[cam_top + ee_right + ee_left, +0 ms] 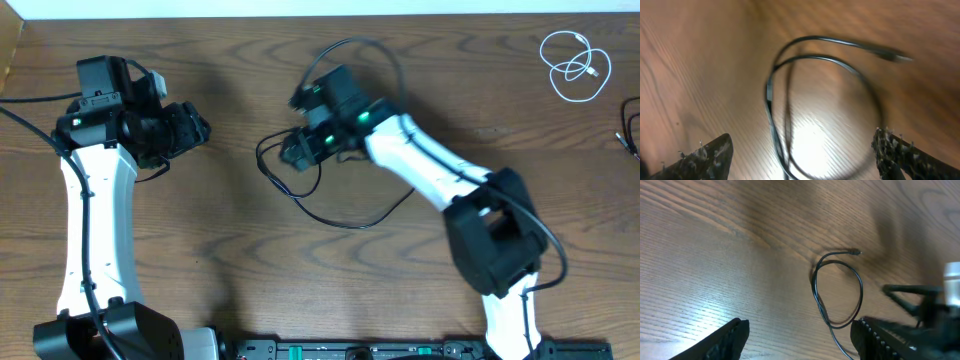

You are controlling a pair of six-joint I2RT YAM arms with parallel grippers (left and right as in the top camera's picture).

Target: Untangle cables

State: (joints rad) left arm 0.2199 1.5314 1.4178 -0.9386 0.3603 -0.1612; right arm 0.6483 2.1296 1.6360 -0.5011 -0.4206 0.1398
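Note:
A thin black cable [330,215] lies in loops on the wooden table at centre. My right gripper [290,150] is open just above its left loop. In the right wrist view the black cable [771,95] loops between the open fingers [802,155], its plug end at upper right. My left gripper [200,128] is open and empty at the far left. The left wrist view shows the cable's loop [837,290] with its small plug ahead of the open fingers [800,340]. A coiled white cable [575,65] lies at the far right.
A black cable end [630,130] shows at the right edge. My right arm [440,180] reaches across the table's middle. A black rail [380,350] runs along the front edge. A light object [8,50] sits at the top left corner.

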